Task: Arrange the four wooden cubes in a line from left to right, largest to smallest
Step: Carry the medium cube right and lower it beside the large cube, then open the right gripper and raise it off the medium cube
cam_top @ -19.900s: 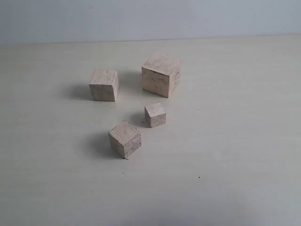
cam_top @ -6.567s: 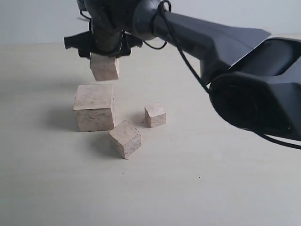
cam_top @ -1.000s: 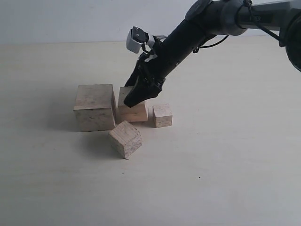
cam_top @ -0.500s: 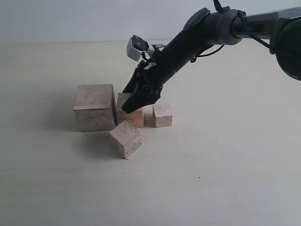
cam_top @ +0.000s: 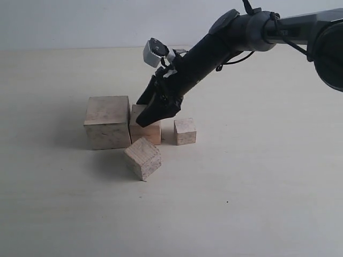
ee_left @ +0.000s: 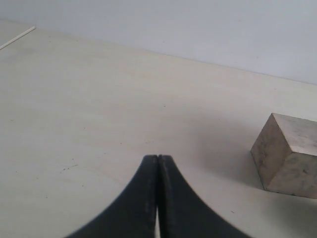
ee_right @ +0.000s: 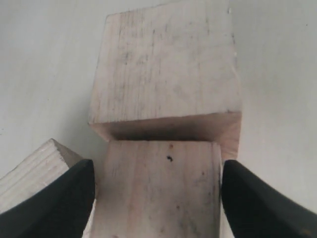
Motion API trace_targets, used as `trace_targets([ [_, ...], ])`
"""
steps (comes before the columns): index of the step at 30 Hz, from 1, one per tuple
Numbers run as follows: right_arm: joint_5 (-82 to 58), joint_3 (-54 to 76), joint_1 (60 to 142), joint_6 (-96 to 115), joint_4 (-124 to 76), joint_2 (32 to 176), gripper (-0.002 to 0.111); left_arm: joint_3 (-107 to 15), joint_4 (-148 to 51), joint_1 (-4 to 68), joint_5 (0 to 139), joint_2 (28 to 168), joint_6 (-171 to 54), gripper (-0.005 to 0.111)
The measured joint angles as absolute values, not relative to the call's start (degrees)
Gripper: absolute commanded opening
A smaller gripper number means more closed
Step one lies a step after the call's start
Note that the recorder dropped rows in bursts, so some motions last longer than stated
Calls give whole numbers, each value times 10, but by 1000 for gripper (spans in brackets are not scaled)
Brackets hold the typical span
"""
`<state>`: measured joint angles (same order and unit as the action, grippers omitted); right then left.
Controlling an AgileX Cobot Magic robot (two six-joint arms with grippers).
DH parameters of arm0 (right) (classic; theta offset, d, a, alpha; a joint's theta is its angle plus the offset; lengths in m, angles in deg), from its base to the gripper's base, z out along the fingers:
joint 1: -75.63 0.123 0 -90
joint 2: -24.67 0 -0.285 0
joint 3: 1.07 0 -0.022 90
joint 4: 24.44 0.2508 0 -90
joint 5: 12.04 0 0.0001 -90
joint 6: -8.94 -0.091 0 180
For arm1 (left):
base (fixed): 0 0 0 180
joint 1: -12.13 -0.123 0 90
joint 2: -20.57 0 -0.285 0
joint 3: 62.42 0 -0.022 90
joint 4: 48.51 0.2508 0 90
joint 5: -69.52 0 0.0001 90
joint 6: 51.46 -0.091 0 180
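Four pale wooden cubes sit close together. The largest cube (cam_top: 107,122) is on the left, and the second-largest cube (cam_top: 147,132) rests right beside it. The smallest cube (cam_top: 185,131) stands a little further right. The third cube (cam_top: 142,158) lies turned at an angle in front of them. My right gripper (cam_top: 149,114) reaches down from the right, shut on the second-largest cube (ee_right: 158,193), one finger on each side. The largest cube (ee_right: 168,69) lies just beyond it. My left gripper (ee_left: 158,156) is shut on nothing, over bare table, with one cube (ee_left: 287,153) off to its side.
The pale tabletop (cam_top: 257,187) stretches around the cubes, with a light wall (cam_top: 80,21) behind. The right arm (cam_top: 230,37) slants in from the upper right. The left arm is out of the exterior view.
My right gripper has slid the second-largest cube left, closing the gap until it sits against the largest cube. The third cube has stayed put.
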<state>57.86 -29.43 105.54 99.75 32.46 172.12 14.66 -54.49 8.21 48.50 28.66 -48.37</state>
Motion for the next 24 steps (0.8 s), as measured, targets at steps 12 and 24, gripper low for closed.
trace_targets([
  [12,579,-294,1055,924,256,1644,58,147,-545,82,485,287,-484,0],
  [24,572,-294,1072,500,118,1583,0,147,-545,82,485,287,-484,0],
])
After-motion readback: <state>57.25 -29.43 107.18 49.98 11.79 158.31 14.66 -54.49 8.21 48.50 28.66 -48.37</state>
